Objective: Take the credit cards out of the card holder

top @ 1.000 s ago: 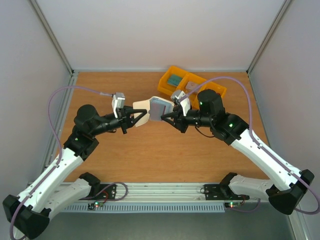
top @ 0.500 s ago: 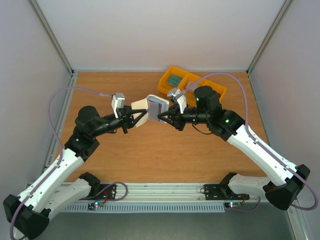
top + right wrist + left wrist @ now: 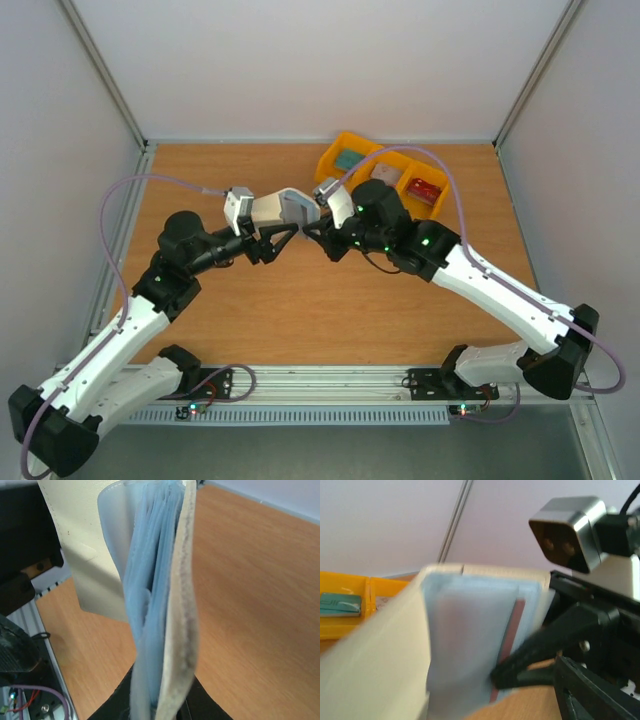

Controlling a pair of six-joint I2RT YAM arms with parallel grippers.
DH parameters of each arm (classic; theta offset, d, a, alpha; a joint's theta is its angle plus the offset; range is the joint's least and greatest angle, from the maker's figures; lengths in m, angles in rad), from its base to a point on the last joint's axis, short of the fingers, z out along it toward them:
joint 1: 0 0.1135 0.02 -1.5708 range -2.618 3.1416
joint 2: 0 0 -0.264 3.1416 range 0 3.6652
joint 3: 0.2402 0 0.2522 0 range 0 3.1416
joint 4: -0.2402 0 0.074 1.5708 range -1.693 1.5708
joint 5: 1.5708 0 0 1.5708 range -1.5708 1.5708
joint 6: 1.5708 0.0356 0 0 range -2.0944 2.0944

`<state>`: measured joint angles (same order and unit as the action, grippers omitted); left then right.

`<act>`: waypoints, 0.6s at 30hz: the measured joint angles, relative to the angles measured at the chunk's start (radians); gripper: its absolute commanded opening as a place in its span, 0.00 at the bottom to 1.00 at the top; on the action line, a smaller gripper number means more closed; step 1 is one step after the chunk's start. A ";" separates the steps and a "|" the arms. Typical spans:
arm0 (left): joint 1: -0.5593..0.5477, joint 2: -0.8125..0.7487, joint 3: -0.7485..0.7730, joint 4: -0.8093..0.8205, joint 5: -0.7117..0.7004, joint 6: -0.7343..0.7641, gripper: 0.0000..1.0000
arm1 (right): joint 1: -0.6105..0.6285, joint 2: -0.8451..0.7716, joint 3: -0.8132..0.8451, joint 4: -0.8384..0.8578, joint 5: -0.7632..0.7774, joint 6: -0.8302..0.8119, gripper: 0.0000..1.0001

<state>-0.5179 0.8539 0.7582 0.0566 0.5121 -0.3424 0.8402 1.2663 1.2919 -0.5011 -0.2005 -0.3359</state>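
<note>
The card holder [image 3: 283,207] hangs above the middle of the table, cream outside and pale blue inside. My right gripper [image 3: 313,229] is shut on its lower edge; in the right wrist view the holder [image 3: 165,590] rises edge-on from between the black fingers [image 3: 205,700]. My left gripper [image 3: 282,241] stands open just under the cream flap, its fingers spread and gripping nothing. In the left wrist view the blue sleeves [image 3: 470,640] fill the middle of the frame, and the reddish edge of one of the credit cards [image 3: 513,630] shows between them. The right gripper's black finger [image 3: 525,662] pinches the sleeves there.
A yellow three-compartment bin [image 3: 362,150] stands at the back right. It holds a teal card [image 3: 348,160], a grey card [image 3: 382,172] and a red card [image 3: 427,188]. Grey walls close in the table on the left, right and back.
My left gripper has let go of the cream flap and opened. The right arm has carried the holder to the left, towards the left gripper.
</note>
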 measured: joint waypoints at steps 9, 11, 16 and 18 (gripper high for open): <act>0.000 0.011 0.000 -0.011 -0.068 0.039 0.50 | 0.084 0.051 0.022 -0.027 0.074 -0.012 0.01; 0.000 0.011 0.000 -0.012 -0.077 0.041 0.54 | 0.085 0.051 0.027 -0.029 0.074 -0.016 0.01; 0.000 0.011 0.000 -0.012 -0.080 0.039 0.58 | 0.106 0.057 0.054 -0.050 0.083 -0.038 0.01; 0.000 0.009 0.000 -0.011 -0.079 0.037 0.51 | 0.113 0.068 0.073 -0.067 0.095 -0.047 0.01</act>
<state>-0.5175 0.8631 0.7582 0.0452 0.4335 -0.3050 0.9535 1.3338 1.3647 -0.5682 -0.1055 -0.3832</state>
